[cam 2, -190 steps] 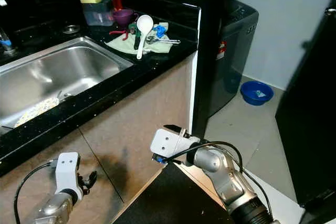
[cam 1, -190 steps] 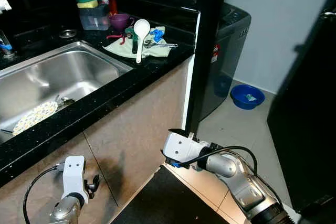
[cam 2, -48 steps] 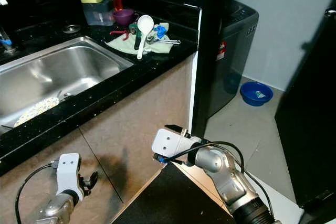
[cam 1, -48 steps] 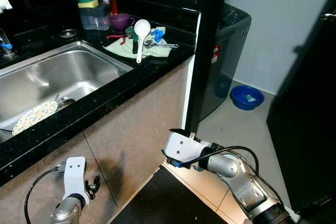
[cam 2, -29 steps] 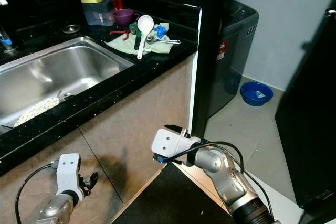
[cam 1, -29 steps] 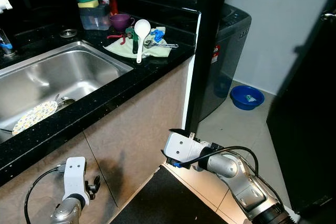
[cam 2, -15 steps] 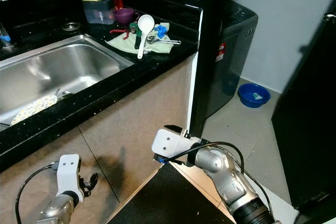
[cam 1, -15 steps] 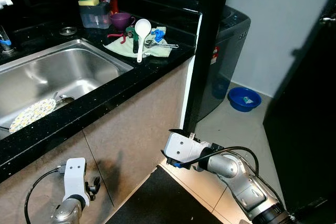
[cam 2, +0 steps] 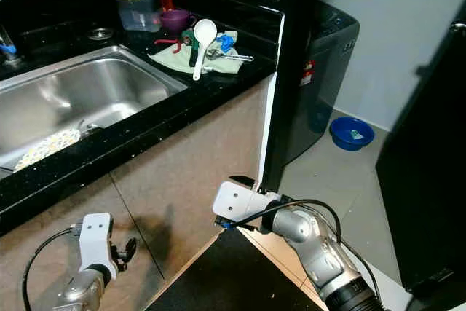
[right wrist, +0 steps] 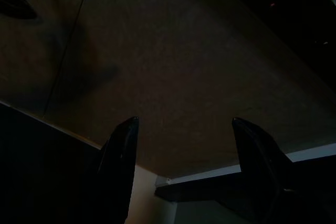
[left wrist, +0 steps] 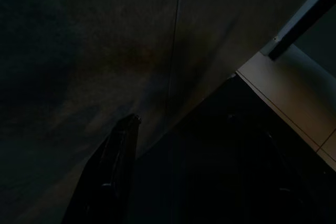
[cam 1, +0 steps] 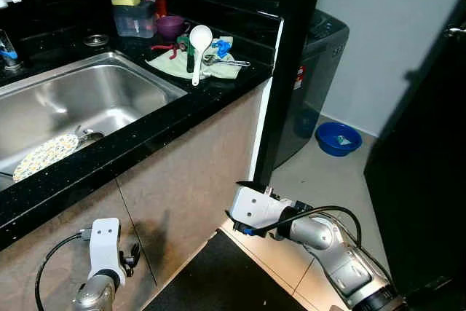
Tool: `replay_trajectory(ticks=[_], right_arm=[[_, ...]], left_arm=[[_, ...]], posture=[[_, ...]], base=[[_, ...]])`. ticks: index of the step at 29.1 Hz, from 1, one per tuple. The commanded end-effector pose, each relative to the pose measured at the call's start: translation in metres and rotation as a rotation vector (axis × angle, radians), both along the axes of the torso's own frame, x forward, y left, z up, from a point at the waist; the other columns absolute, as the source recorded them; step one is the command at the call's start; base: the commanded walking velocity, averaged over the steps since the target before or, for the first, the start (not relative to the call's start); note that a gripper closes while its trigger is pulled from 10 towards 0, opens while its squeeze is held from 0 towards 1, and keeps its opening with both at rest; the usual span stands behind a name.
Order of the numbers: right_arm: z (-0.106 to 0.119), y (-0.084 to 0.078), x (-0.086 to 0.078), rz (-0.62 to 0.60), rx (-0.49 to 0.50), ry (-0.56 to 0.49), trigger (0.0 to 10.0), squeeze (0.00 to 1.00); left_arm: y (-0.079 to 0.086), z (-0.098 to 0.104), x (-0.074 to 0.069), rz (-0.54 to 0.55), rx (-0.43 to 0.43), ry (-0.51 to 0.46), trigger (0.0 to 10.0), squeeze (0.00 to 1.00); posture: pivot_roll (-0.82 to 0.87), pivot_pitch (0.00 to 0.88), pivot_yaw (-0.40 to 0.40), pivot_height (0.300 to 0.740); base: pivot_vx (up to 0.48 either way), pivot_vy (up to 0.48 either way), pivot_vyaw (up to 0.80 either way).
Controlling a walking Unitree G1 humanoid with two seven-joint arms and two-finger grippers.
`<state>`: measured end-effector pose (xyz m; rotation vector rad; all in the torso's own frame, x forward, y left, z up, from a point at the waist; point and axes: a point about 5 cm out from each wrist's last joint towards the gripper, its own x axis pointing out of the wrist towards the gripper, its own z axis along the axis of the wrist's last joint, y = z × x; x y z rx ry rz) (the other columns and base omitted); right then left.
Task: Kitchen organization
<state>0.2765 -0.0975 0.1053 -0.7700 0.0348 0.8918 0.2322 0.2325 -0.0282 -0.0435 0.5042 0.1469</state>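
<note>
A black counter (cam 1: pixel 145 140) holds a steel sink (cam 1: pixel 109 92) with a patterned plate (cam 1: pixel 45 156) lying in it. On a pale green cloth (cam 1: pixel 173 67) at the counter's right end lie a white spoon (cam 1: pixel 198 40) and small tools. Behind them stand a purple cup (cam 1: pixel 171 27) and a clear container (cam 1: pixel 135 20) topped with sponges. My left arm (cam 1: pixel 105 245) and right arm (cam 1: pixel 256 210) hang low before the beige cabinet doors (cam 1: pixel 189 180). In the wrist views the left gripper (left wrist: pixel 182 118) and the right gripper (right wrist: pixel 185 120) are open, nothing between their fingers.
A tall black panel (cam 1: pixel 287 71) ends the counter. Beyond it stands a grey washing machine (cam 1: pixel 317 63), with a blue bowl (cam 1: pixel 337 138) on the tiled floor. A dark mat (cam 1: pixel 218 285) lies at my feet. A black door (cam 1: pixel 426 180) closes off the right.
The head view has shifted a little to the right. Both arms hang as before and nothing on the counter has moved.
</note>
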Motion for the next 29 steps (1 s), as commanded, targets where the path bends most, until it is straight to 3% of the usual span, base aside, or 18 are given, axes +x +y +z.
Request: replay_trajectory(ticks=[1,29], right_arm=[[0.0022,-0.0014,-0.0003,0.001,0.004,-0.006,10.0,0.0],[0.0033,0.0039,0.0015,0.002,0.008,-0.009,10.0,0.0]], left_arm=[[0.0018,-0.0001,-0.0011,0.004,-0.005,0.007,10.0,0.0],[0.0073,0.0001,-0.0013,0.006,0.0,0.021,10.0,0.0]], posture=[[-0.01,0.0,-0.011,0.74],[0.0,0.0,0.0,0.74]], base=[[0.0,0.0,0.0],[0.0,0.0,0.0]])
